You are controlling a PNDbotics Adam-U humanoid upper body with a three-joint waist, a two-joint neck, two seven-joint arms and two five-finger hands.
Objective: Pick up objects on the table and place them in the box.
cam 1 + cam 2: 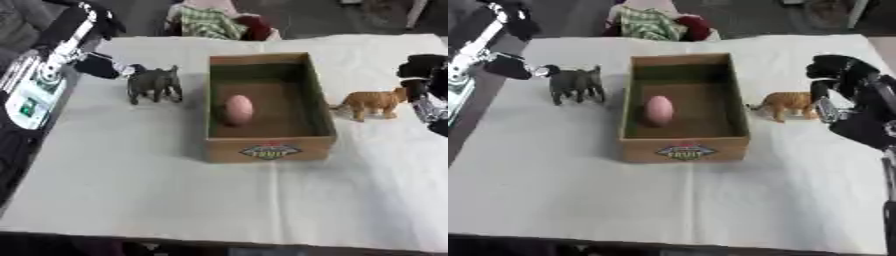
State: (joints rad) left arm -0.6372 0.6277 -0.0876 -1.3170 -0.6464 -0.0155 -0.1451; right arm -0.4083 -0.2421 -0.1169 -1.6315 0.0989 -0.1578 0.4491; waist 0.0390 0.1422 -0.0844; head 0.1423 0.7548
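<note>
Beside box (269, 142) | left hand (101, 66) at dark animal (154, 84), grip unclear | right hand (837, 75) open, empty

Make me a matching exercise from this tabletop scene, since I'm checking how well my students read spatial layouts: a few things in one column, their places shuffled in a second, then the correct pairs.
Things:
1. pink egg
2. grey animal figure
3. orange tiger figure
4. right hand

Places:
A. on the cloth, left of the box
B. above the table's right edge, beside the orange figure
C. inside the box
D. on the cloth, right of the box

Pairs: 1-C, 2-A, 3-D, 4-B
</note>
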